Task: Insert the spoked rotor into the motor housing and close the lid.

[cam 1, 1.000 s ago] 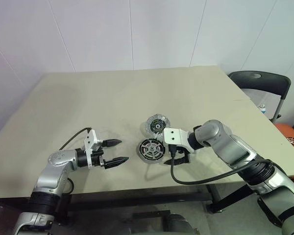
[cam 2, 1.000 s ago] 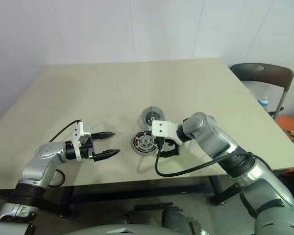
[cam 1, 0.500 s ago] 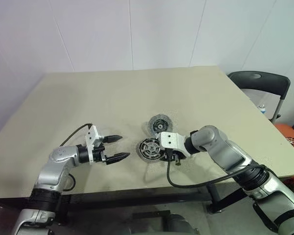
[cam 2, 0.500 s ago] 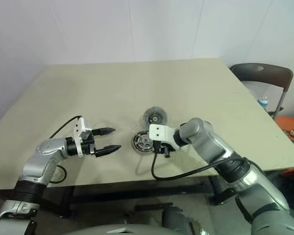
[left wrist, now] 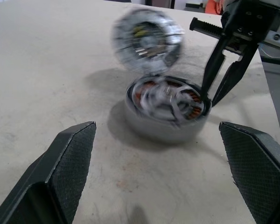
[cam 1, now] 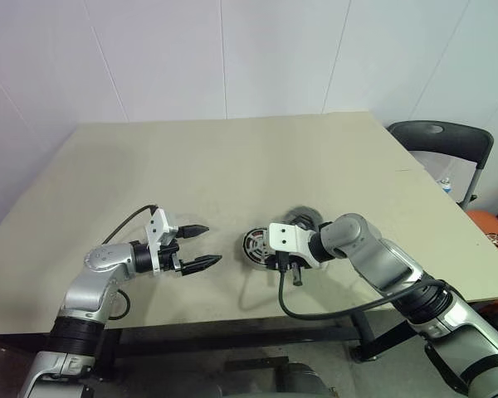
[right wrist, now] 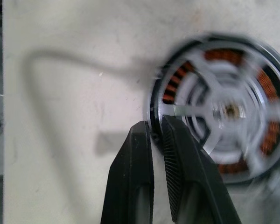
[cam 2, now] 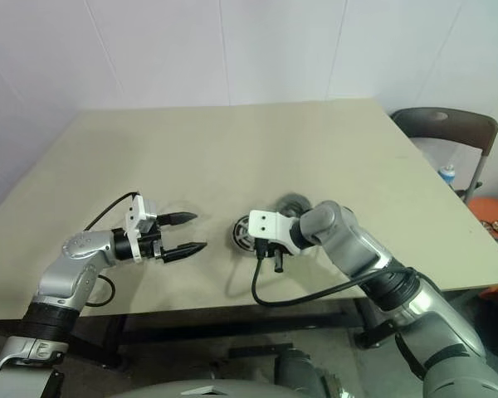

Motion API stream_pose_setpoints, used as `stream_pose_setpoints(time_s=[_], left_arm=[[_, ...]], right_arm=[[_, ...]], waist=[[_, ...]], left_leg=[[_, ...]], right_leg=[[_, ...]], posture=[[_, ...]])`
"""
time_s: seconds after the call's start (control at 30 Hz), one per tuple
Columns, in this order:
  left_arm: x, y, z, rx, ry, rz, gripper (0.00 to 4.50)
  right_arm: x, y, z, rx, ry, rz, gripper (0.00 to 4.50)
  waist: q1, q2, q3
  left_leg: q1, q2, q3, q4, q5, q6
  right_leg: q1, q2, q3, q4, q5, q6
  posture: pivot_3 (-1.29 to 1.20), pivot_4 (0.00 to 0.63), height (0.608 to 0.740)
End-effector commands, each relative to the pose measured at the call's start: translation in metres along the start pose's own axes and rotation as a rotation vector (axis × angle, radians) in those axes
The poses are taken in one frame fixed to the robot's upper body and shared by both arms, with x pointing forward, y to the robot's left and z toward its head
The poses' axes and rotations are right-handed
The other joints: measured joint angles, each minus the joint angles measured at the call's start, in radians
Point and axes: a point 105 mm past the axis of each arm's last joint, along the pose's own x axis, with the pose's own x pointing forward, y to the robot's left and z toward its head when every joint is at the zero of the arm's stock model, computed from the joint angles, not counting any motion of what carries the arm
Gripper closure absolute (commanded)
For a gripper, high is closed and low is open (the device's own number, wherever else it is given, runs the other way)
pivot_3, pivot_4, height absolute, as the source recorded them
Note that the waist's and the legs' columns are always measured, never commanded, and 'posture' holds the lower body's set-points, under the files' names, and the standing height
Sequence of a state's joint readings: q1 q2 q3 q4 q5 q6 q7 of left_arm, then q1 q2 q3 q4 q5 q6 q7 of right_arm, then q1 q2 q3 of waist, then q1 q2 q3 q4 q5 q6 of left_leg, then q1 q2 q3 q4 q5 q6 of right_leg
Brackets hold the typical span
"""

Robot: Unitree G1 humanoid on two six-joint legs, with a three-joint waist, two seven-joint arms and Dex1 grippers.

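Motor housing (left wrist: 165, 116) is sitting on the table (cam 1: 232, 157), spoked rotor (right wrist: 224, 112) inside, lid (left wrist: 147, 39) standing open. Right gripper (right wrist: 156, 133) is pinching, seemingly, the rotor's rim. Left gripper (cam 1: 203, 246) is hovering nearby, fingers spread.

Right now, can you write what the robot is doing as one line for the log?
right claw: shut on spoked rotor rim | spoked rotor: in motor housing | lid: up, not closed | left claw: open, apart

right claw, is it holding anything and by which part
The right claw is shut on the rim of the spoked rotor, which sits in the motor housing. The left claw is open and holds nothing.
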State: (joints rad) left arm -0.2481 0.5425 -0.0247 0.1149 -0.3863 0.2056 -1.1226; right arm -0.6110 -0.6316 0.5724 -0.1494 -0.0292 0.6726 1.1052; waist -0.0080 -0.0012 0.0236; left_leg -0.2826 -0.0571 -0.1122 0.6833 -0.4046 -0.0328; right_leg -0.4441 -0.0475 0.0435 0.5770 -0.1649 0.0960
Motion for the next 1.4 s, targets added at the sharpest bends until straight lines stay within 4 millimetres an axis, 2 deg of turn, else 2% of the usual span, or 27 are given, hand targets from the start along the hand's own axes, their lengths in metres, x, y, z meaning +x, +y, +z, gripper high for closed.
stream_pose_setpoints(time_s=[0.03,0.27,0.53,0.83,1.0,1.1,1.3,1.4], left_arm=[[0.0,0.003,0.007,0.042,-0.017,0.009,0.0],[0.0,0.005,0.005,0.048,-0.006,0.019,0.0],[0.002,0.0,0.007,0.046,-0.003,0.009,0.0],[0.001,-0.002,0.008,0.042,0.008,0.016,0.0],[0.001,-0.002,0.008,0.044,0.015,0.018,0.0],[0.001,-0.002,0.011,0.047,0.016,0.016,0.0],[0.003,-0.002,0.013,0.046,0.02,0.008,0.0],[0.004,-0.003,0.013,0.047,0.02,0.006,0.0]], right_arm=[[-0.004,-0.007,0.005,-0.015,-0.005,-0.037,4.49],[-0.006,-0.006,0.003,-0.012,0.001,-0.031,4.49],[-0.011,0.01,0.019,0.03,-0.065,0.073,4.49],[-0.012,0.012,0.033,0.068,-0.115,0.093,4.49],[-0.006,0.006,0.02,0.076,-0.059,0.045,4.49],[-0.009,0.007,0.021,0.076,-0.076,0.056,4.49],[-0.018,-0.001,0.026,0.081,-0.111,0.043,2.56],[-0.025,0.001,0.04,0.095,-0.188,0.082,1.56]], waist=[[-0.001,0.0,0.0],[-0.001,0.0,0.0],[-0.002,0.0,0.0],[-0.002,0.0,0.0],[-0.002,0.0,0.0],[-0.002,0.0,0.0],[-0.002,0.0,0.0],[-0.003,0.0,0.0]], left_leg=[[0.0,0.0,0.0,0.0,0.0,0.0],[0.0,0.0,0.0,0.0,0.0,0.0],[0.0,0.0,0.0,0.0,0.0,0.0],[-0.001,0.0,0.0,0.0,0.0,0.0],[-0.001,0.0,0.0,0.0,0.0,0.0],[-0.001,0.0,0.0,0.0,0.0,0.0],[0.0,0.0,0.0,0.0,0.0,0.0],[0.0,0.0,0.0,0.0,0.0,0.0]], right_leg=[[0.0,0.0,0.0,0.0,0.0,0.0],[0.0,0.0,0.0,0.0,0.0,0.0],[0.0,0.0,0.0,0.0,0.0,0.0],[-0.001,0.0,0.0,0.0,0.0,0.0],[-0.001,0.0,0.0,0.0,0.0,0.0],[-0.001,0.0,0.0,0.0,0.0,0.0],[-0.001,0.0,0.0,0.0,0.0,0.0],[-0.001,0.0,0.0,0.0,0.0,0.0]], posture=[[0.0,0.0,0.74],[0.0,0.0,0.74],[0.0,0.0,0.74],[0.0,0.0,0.74],[0.0,0.0,0.74],[0.0,0.0,0.74],[0.0,0.0,0.74],[0.0,0.0,0.74]])
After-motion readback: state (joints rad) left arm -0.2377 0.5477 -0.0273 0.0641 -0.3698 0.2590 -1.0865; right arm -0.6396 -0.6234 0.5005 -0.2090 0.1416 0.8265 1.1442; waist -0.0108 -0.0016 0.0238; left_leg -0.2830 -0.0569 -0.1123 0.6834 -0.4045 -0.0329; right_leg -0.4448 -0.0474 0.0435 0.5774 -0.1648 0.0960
